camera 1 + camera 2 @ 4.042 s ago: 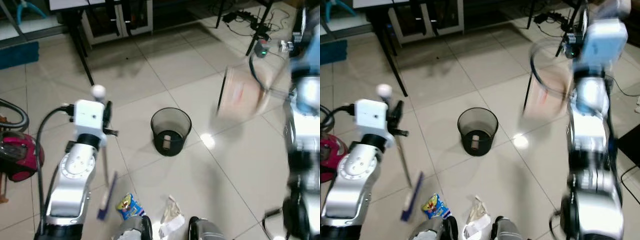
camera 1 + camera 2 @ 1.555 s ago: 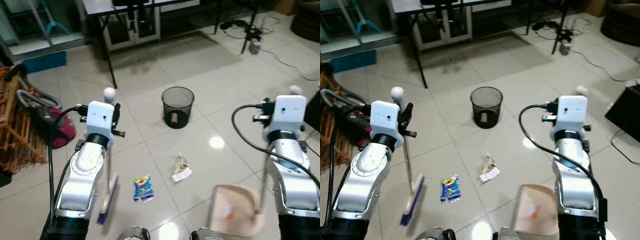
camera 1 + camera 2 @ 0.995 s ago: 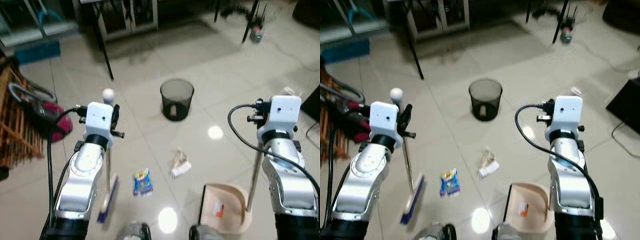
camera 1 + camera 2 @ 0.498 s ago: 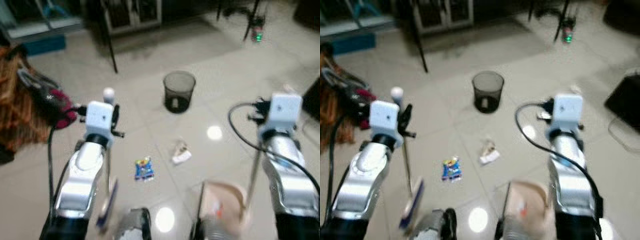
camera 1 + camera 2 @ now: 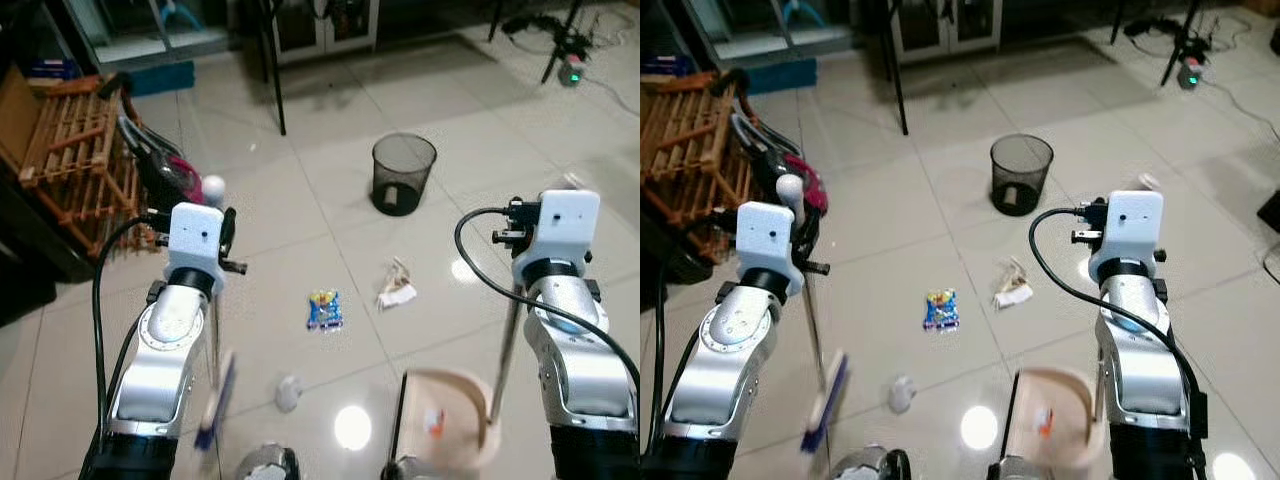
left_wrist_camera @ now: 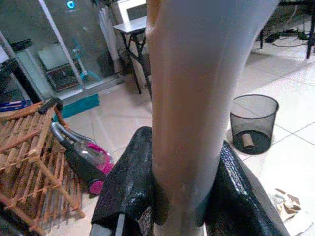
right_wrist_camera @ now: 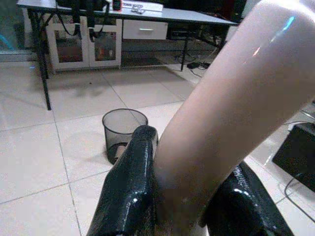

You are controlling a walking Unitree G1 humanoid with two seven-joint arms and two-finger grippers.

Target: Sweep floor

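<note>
Down on the tiled floor [image 5: 470, 150], a snack packet [image 5: 323, 310], crumpled paper [image 5: 396, 287] and a small wad [image 5: 288, 392] lie between the broom [image 5: 216, 395] and dustpan [image 5: 445, 432], before the mesh bin [image 5: 403, 174]. Wrist views show the left pincer [image 6: 179, 196] clamping the broom handle, the right pincer [image 7: 182, 201] the dustpan's.

the wrappers [image 5: 325, 310] lie between the bin [image 5: 403, 174] ahead and the dustpan [image 5: 446, 432] near the robot's right.

Both head eyes look steeply down from above at the glossy beige tiled floor [image 5: 300, 200]; each wrist camera peers close along a pale handle toward the black mesh wastebasket [image 6: 254, 117], which all views share.
</note>
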